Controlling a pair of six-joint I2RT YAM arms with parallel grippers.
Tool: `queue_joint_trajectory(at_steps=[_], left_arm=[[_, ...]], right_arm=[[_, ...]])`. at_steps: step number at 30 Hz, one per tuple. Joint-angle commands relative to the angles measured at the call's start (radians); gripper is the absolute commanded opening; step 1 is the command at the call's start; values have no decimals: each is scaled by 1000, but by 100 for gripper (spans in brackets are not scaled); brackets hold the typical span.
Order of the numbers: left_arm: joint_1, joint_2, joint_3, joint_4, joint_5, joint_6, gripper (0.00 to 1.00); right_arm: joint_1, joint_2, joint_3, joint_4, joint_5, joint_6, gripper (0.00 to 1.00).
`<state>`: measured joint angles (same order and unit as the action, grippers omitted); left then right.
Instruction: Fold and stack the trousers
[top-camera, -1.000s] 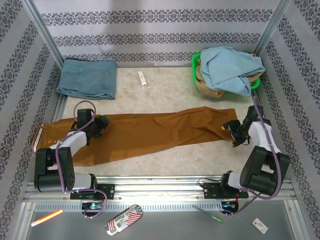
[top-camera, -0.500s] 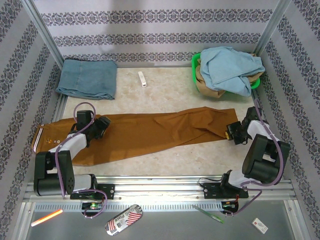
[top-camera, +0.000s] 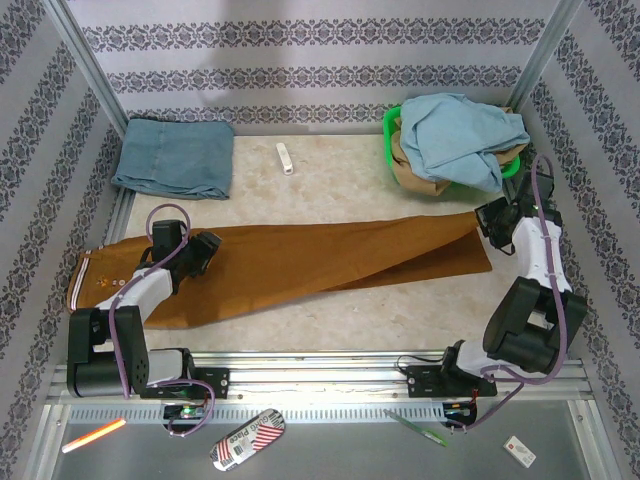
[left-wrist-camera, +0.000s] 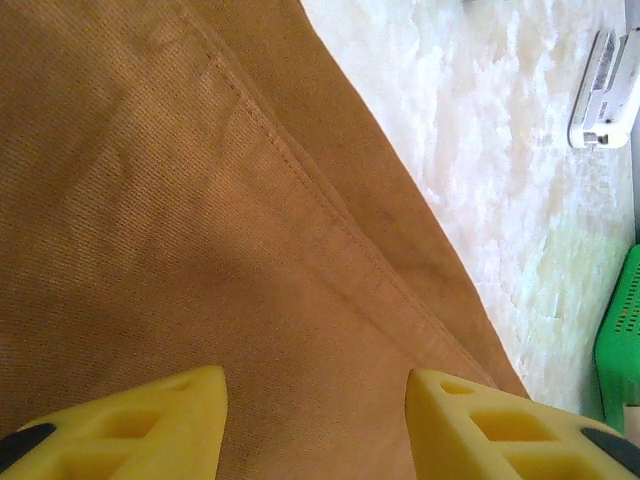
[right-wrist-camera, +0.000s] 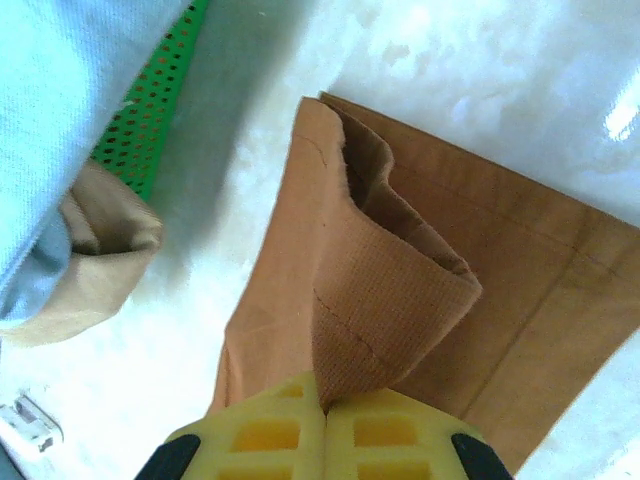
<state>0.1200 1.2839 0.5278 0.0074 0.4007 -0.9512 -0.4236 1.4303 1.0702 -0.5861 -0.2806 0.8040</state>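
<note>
**Trousers** (top-camera: 300, 265): rust-brown, laid full length across the table (top-camera: 330, 185), one leg over the other. The waistband (top-camera: 82, 278) is at the left edge and the hems are at the right, near the basket (top-camera: 392, 125). No fold made yet.

**Top hem** (right-wrist-camera: 400, 290): pinched in the right gripper (right-wrist-camera: 325, 408), whose jaws are closed tight on the cloth. The hem hangs raised in a loose fold, clear of the lower leg (right-wrist-camera: 545, 290), which lies flat on the table.

**Change:** a second ago this gripper sat low at the hem with both legs flat, and half a second ago likewise. It now stands higher and farther back, beside the basket. The top leg's end has come up with it, baring the lower leg's hem. Judged: grasp made and lift begun (probably to straighten the top leg). Stacking not started.

**Left gripper** (left-wrist-camera: 315, 380): fingers spread apart, holding nothing, poised over the seat end of the trousers. Whether it touches the cloth cannot be told. It has scarcely moved over the same second.

**Surroundings:** the green basket at far right holds pale blue cloth (top-camera: 460, 135). A folded denim cloth (top-camera: 172, 155) lies at far left (a likely stacking place). A small white object (top-camera: 286, 158) lies between them.
</note>
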Motion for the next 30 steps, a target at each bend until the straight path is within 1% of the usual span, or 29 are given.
queue_joint_trajectory(at_steps=[1, 4, 5, 6, 7, 8, 9, 11, 14, 16, 18, 20, 22, 25, 27, 30], left_arm=[[9, -21, -12, -1, 19, -17, 50], [9, -29, -23, -2, 23, -15, 50], [10, -31, -24, -5, 22, -12, 51], [9, -31, -27, -7, 21, -11, 51], [10, -32, -28, -8, 23, -11, 51], [9, -37, -29, -9, 26, -13, 51], [9, -38, -29, -9, 27, -16, 51], [9, -47, -25, -8, 31, -21, 53], [1, -45, 3, -27, 32, -16, 54], [-18, -43, 30, -40, 30, -12, 55], [-60, -38, 54, -46, 9, -14, 56], [-116, -22, 81, -44, -16, -19, 57], [-166, 6, 102, -32, -31, -31, 57], [-215, 50, 105, 14, -28, -59, 58], [-229, 59, 87, 43, -28, -76, 58], [-239, 55, 51, 79, -36, -87, 58]], right_arm=[[-16, -6, -71, -20, 17, -41, 0], [-33, -39, -165, -25, 23, -72, 0], [-45, -50, -197, -28, 23, -75, 10], [-63, -60, -231, -35, 17, -75, 26], [-83, -69, -264, -42, 9, -75, 45], [-101, -75, -285, -54, -1, -78, 52], [-117, -85, -296, -62, -11, -85, 54], [-135, -117, -289, -81, -24, -101, 56], [-118, -186, -240, -111, -15, -93, 58], [-78, -218, -201, -118, 7, -78, 59], [-16, -222, -162, -121, 37, -67, 59], [49, -197, -138, -92, 52, -48, 59], [69, -146, -120, -82, 47, -25, 59], [32, -73, -126, -74, 7, -2, 62], [-7, -63, -153, -62, -32, 1, 65], [-63, -83, -202, -52, -28, -2, 76]])
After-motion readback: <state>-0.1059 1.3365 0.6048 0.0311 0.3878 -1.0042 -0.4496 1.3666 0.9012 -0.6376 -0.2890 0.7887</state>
